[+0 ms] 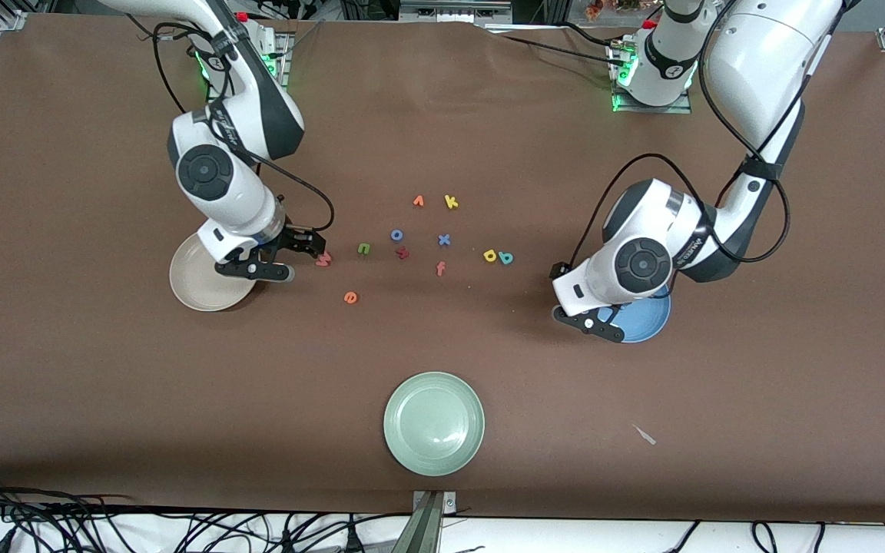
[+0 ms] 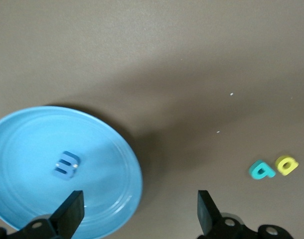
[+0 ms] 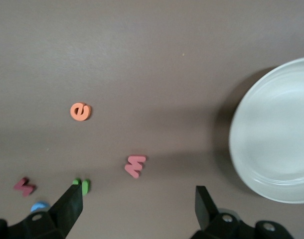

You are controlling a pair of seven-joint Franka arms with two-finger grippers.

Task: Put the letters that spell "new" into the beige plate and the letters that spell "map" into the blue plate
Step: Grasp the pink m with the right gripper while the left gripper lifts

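Nearest, the e (image 1: 350, 297) lies on the table, then the m (image 2: 67, 165) in the blue plate (image 1: 654, 322) under the left gripper (image 1: 592, 321), jaws spread, then w (image 1: 323, 260), n (image 1: 364, 248), a (image 1: 490, 255) and p (image 1: 505, 258) unplaced, with the beige plate (image 1: 197, 280) empty and the right gripper (image 1: 300, 250), spread, above w.

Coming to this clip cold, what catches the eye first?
The m already lies in the blue plate under the open left tool, at the left arm's end. Near the beige plate at the right arm's end, the open right tool hangs over the w. A pale green plate sits alone nearest the front camera.
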